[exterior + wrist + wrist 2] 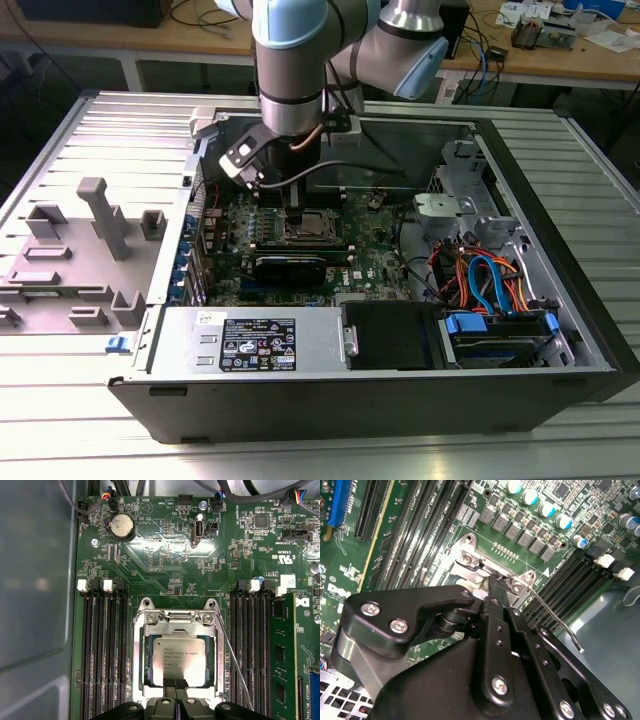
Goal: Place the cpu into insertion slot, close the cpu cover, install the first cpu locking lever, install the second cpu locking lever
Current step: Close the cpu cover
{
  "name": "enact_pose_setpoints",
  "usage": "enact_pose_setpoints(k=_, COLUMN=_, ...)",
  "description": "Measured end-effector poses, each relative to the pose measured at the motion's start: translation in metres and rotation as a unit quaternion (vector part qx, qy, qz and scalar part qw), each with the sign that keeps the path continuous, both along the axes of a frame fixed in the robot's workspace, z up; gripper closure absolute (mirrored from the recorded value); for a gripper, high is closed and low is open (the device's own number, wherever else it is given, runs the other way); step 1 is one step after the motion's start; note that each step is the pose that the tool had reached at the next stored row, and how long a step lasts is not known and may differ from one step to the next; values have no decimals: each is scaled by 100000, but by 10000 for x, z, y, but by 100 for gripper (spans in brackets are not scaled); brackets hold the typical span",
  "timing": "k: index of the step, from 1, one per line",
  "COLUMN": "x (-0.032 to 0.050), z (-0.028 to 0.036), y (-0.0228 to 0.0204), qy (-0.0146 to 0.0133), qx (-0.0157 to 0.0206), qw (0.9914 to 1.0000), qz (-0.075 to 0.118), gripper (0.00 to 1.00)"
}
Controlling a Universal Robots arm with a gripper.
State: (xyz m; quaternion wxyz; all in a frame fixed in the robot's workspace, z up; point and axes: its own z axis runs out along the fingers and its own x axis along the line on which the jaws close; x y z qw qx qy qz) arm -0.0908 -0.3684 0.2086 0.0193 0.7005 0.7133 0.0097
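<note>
I've got the gripper (175, 705) pinched closed, empty, at the edge of the cpu (179, 655), which lies flat in the insertion slot (136, 670) beneath the cpu cover (177, 628); I judge the chip light, stiff and fragile, edges only.

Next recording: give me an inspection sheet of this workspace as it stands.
Surface: ribbed metal table carrying an open computer case.
Job's things: cpu lies in the insertion slot; cpu cover is down around it; a wire lever slants away from the socket.
Clutter: grey fixture at the exterior view's left.
Gripper: gripper shut, tips over the cpu's edge.
Cables: orange and blue cables inside the case.
Surroundings: workbench behind.
</note>
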Motion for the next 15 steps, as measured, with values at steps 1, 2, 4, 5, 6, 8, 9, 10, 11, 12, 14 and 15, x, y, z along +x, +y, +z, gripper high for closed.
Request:
enact_pose_setpoints(k=1, x=0, z=3, y=1, qy=-8, qx=9, qw=100000, qz=0, gripper=89)
enact_pose_setpoints(k=2, x=0, z=3, y=0, qy=-9, qx=11, qw=100000, qz=-1, gripper=89)
enact_pose_setpoints(k=4, x=12, z=4, y=0, qy=2, qx=0, qw=100000, qz=1, gripper=89)
enact_pose_setpoints(k=5, x=34, z=4, y=0, qy=-1, qx=-4, qw=100000, qz=-3, gripper=89)
enact_pose_setpoints(k=6, x=68, z=2, y=0, qy=2, qx=3, qw=100000, qz=-5, gripper=89)
enact_pose_setpoints(k=8, x=149, z=1, y=0, qy=1, qx=-1, qw=100000, qz=6, gripper=89)
enact_pose_setpoints(k=9, x=254, z=-1, y=0, qy=-1, qx=-6, qw=100000, qz=4, gripper=89)
enact_pose_setpoints(k=10, x=276, z=-1, y=0, qy=1, qx=-9, qw=100000, qz=7, gripper=89)
enact_pose_setpoints(k=11, x=278, z=-1, y=-1, qy=-1, qx=-9, qw=100000, qz=-1, gripper=89)
enact_pose_setpoints(k=12, x=278, z=-1, y=-1, qy=2, qx=-10, qw=100000, qz=-6, gripper=89)
enact_pose_setpoints(k=14, x=279, z=-1, y=0, qy=0, qx=-7, qw=100000, qz=-6, gripper=89)
enact_pose_setpoints(k=15, x=282, z=-1, y=0, qy=1, qx=-7, qw=100000, qz=1, gripper=89)
